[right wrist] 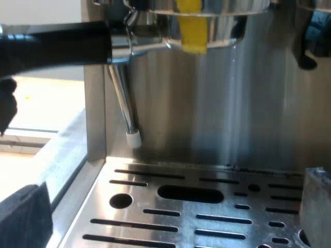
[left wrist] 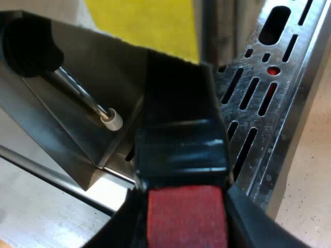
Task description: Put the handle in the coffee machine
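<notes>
The holder's dark handle (left wrist: 181,129) runs away from me and ends in red close to the camera. My left gripper (left wrist: 187,219) is shut on that red end, one black finger (left wrist: 121,227) on each side. In the right wrist view the same handle (right wrist: 57,46) lies level, and its metal holder (right wrist: 150,44) sits up under the espresso machine's brew head (right wrist: 207,10). A dark shape at the handle's outer end may be the left gripper. My right gripper (right wrist: 176,217) is open low over the drip tray (right wrist: 191,217), with nothing between its fingers.
A steam wand with a white tip (right wrist: 133,138) hangs beside the holder, also seen as a wand tip (left wrist: 113,120) near the handle. The slotted metal drip tray (left wrist: 258,88) lies below. A yellow strip (right wrist: 189,26) hangs at the brew head.
</notes>
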`<state>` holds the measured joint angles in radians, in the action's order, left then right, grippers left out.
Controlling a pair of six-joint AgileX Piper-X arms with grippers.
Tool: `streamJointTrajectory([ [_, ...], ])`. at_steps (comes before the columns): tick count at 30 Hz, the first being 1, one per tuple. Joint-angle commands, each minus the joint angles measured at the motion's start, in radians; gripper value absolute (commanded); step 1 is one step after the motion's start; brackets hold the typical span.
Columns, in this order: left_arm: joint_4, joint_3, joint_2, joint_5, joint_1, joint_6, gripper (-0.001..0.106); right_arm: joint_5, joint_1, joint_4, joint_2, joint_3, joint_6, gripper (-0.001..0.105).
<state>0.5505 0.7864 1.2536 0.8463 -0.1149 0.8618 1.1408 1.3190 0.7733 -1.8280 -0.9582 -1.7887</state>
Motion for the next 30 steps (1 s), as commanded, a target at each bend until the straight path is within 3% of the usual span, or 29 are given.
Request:
streamJointTrajectory([
  [1,-0.036,0.046,-0.014,0.081,0.003,0.007,0.000,0.006,-0.004,-0.002,0.001,-0.006,-0.004,0.105],
  [5,-0.010,0.070,-0.014,0.119,0.003,0.053,0.000,0.006,-0.004,-0.002,0.001,-0.006,-0.004,0.105],
  [10,0.053,0.092,-0.014,0.140,0.003,0.058,0.000,0.006,-0.004,-0.002,0.001,-0.006,-0.004,0.105],
  [17,0.085,0.092,-0.014,0.148,0.003,0.058,0.000,-0.096,-0.048,-0.002,0.001,-0.006,-0.004,0.104],
  [19,0.085,0.092,-0.014,0.148,0.003,0.058,0.000,-0.138,-0.073,-0.002,0.001,-0.006,-0.004,0.100],
  [22,0.088,0.092,-0.014,0.148,0.003,0.058,0.000,-0.222,-0.122,-0.004,-0.002,-0.006,-0.004,0.073],
  [25,0.088,0.092,-0.014,0.148,0.003,0.058,0.000,-0.261,-0.157,-0.004,-0.018,-0.006,-0.004,0.052],
  [26,0.088,0.092,-0.014,0.148,0.003,0.058,0.000,-0.261,-0.157,-0.004,-0.018,-0.006,-0.004,0.052],
  [27,0.088,0.092,-0.014,0.148,0.003,0.058,0.000,-0.321,-0.181,0.000,-0.031,-0.006,0.015,0.048],
  [30,0.088,0.092,-0.014,0.148,0.003,0.058,0.000,-0.425,-0.209,0.027,-0.060,-0.006,0.019,0.048],
])
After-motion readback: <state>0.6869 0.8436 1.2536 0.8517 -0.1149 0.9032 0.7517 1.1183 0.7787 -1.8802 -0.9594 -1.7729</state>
